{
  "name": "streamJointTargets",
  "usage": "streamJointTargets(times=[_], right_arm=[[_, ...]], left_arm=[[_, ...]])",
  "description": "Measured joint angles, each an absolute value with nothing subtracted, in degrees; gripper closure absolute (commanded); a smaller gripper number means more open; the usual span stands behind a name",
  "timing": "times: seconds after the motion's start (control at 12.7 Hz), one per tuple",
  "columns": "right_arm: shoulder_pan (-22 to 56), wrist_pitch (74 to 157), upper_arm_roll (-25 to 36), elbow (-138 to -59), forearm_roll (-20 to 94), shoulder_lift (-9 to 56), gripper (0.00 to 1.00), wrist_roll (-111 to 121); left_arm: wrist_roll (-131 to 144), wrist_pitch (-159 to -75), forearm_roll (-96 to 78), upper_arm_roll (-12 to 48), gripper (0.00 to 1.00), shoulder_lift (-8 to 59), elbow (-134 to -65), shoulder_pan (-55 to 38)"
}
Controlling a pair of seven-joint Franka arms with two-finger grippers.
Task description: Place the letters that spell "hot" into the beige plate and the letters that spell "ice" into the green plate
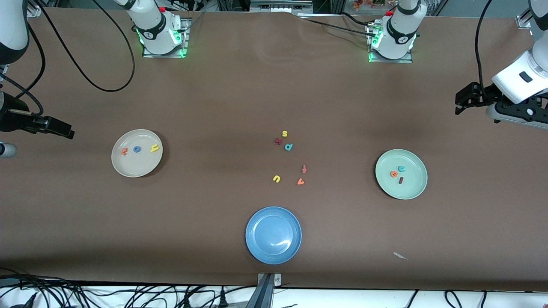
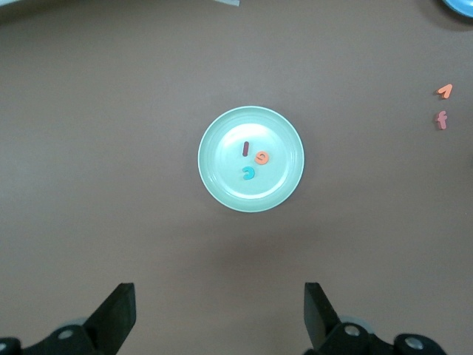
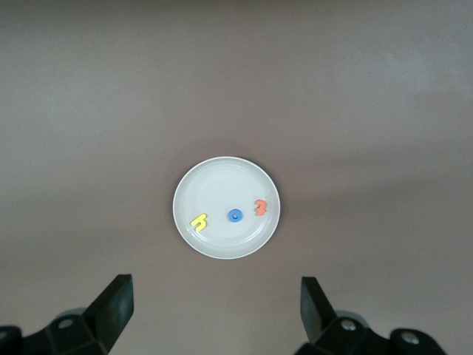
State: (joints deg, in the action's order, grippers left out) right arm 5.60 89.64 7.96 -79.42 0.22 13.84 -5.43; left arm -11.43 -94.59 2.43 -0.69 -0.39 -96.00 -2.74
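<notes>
- The round cream-beige shallow plate (image 1: 137, 153) is lying toward the right arm's end of the table, and it is already holding the small yellow foam h (image 1: 154, 148), the blue ring-shaped foam o (image 1: 137, 149) and the orange foam t (image 1: 124, 151), set apart from one another in a row.
- The right gripper (image 3: 214, 310) is hanging high over bare table beside this plate, fingers spread wide and gripping nothing; in its wrist view the plate is sitting just ahead of the open fingertips.
- The round pale mint-green shallow plate (image 1: 401, 174) is lying toward the left arm's end, holding the dark red straight-bar foam i (image 1: 400, 180), the teal foam c (image 1: 401, 169) and the orange foam e (image 1: 393, 174), close together near its middle.
- The left gripper (image 2: 219, 314) is hovering high over bare table beside the green plate, fingers likewise spread and empty; the plate is showing ahead of its fingertips in its wrist view.
- Both words are looking complete, so I judge the task finished, with nothing left to move.
- The leftover letters are lying on the table between the plates, well apart from both grippers: a yellow s (image 1: 284, 134), a dark red letter (image 1: 278, 141), a teal p (image 1: 288, 146), an orange-red f (image 1: 304, 169), a yellow u (image 1: 276, 179) and an orange v (image 1: 300, 182).
- The round blue plate (image 1: 273, 235) is sitting empty, nearer the front camera than those letters.
</notes>
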Motion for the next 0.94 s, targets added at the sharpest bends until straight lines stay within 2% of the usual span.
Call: streamJointTargets(times=[0.94], right_arm=[[5.5,89.6,8.0,-79.4,0.2,13.8,0.00,-8.3]], left_arm=[[-10.4,-94.4,2.4,-0.7,0.00,-0.2,-96.0,0.1]])
